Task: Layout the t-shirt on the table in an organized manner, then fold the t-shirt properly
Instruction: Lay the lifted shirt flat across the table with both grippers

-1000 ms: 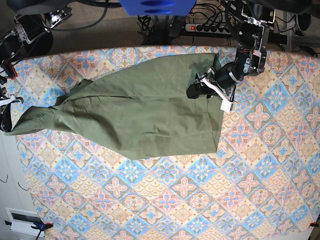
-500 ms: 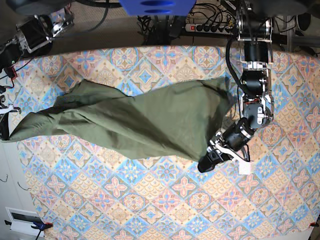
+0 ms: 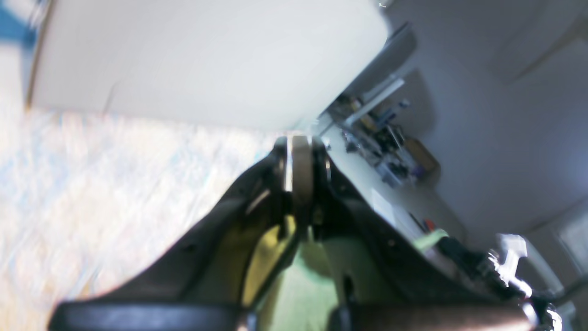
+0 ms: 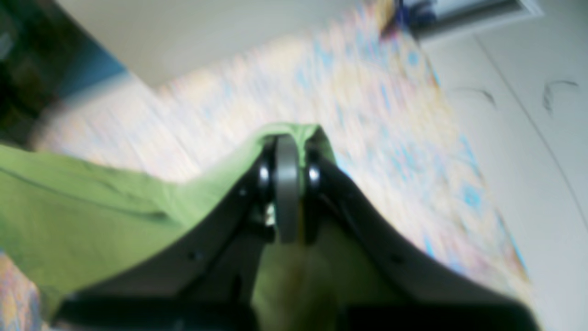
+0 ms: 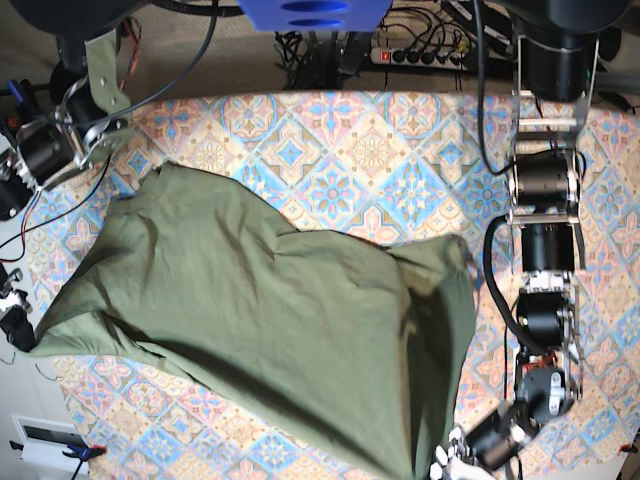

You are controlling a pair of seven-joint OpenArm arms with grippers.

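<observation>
The olive-green t-shirt [image 5: 260,320] is stretched across the patterned table [image 5: 380,150], from the left edge to the near right. My left gripper [image 5: 447,466] is at the near table edge, shut on the shirt's near right corner. In the left wrist view its jaws [image 3: 299,143] are pressed together, with green cloth [image 3: 303,280] just behind them. My right gripper [image 5: 17,330] is at the left table edge, shut on the shirt's left end. In the right wrist view the gripper [image 4: 287,140] pinches a fold of the shirt [image 4: 92,207]. Both wrist views are blurred.
The left arm's links [image 5: 545,180] stand along the table's right side. The right arm's base [image 5: 60,140] is at the far left corner. A power strip [image 5: 420,55] and cables lie behind the table. A white cabinet [image 5: 25,430] is beside the left edge.
My left gripper has moved from the far right to the near edge, pulling the shirt's corner with it. The right gripper has moved nearer along the left edge. The shirt now covers much more table.
</observation>
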